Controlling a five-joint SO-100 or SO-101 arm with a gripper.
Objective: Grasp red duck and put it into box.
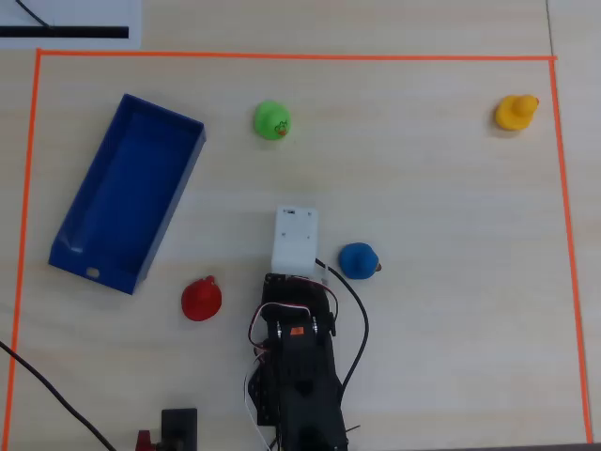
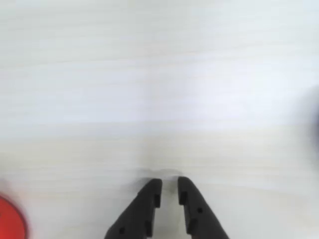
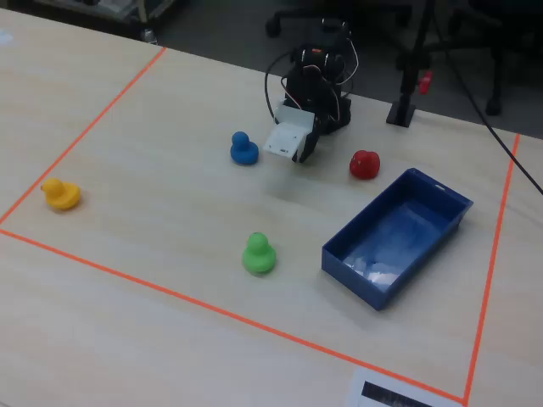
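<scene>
The red duck (image 1: 201, 300) sits on the pale wooden table to the left of the arm in the overhead view, below the blue box (image 1: 127, 188). In the fixed view the red duck (image 3: 365, 164) is just behind the open, empty box (image 3: 399, 229). In the wrist view only the duck's red edge (image 2: 10, 219) shows at the bottom left. My gripper (image 2: 169, 185) hovers over bare table with its black jaws almost together and nothing between them. In the overhead view it is hidden under the white wrist housing (image 1: 295, 240).
A blue duck (image 1: 358, 260) sits close to the right of the wrist housing. A green duck (image 1: 271, 120) is farther ahead and a yellow duck (image 1: 516, 112) is in the far right corner. Orange tape (image 1: 282, 56) frames the work area.
</scene>
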